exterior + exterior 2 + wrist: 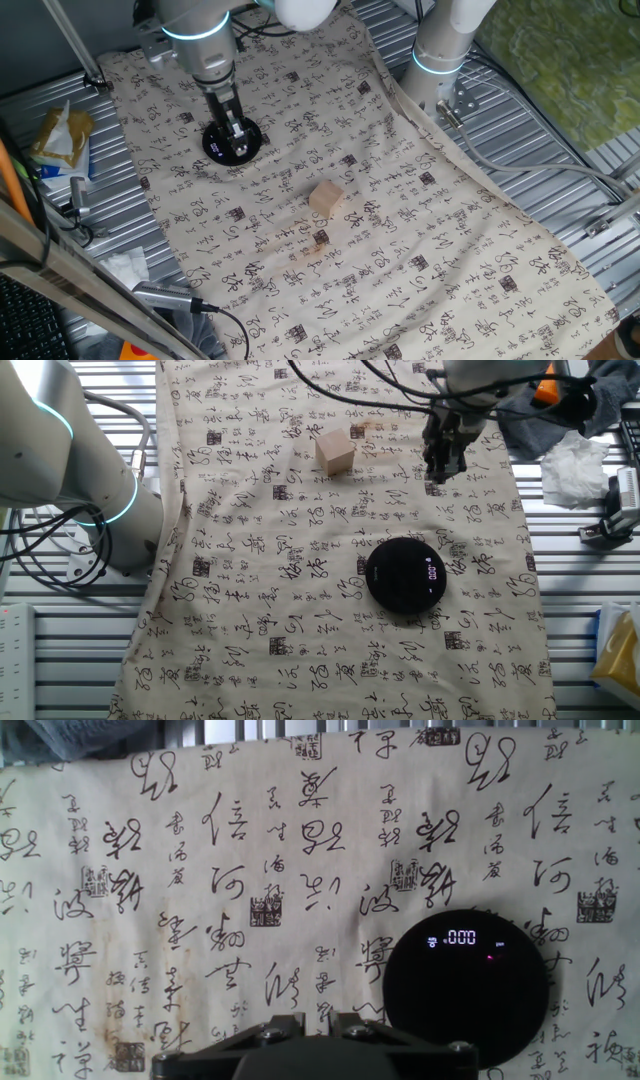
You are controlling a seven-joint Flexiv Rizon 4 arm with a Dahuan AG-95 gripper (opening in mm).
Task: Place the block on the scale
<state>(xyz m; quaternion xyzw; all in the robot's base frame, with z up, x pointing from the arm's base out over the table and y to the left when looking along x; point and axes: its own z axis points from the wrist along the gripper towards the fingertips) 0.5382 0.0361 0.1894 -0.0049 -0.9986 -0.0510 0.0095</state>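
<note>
One arm: its gripper (441, 464) hung above the calligraphy-print cloth (300, 620), fingers close together, holding nothing.
Block: wooden cube (326, 198) lay on the cloth, well apart from the gripper.
Scale: black disc (405, 574) — bare, display lit.
Progress: nothing done — grasp and placement remained.

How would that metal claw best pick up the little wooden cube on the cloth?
Probably from straight above, fingers closing on two opposite side faces of the block. It sits flat on the cloth with nothing touching it, so the sides are free. It lies turned relative to the cloth's edges, so the gripper would likely twist to match those faces.
</note>
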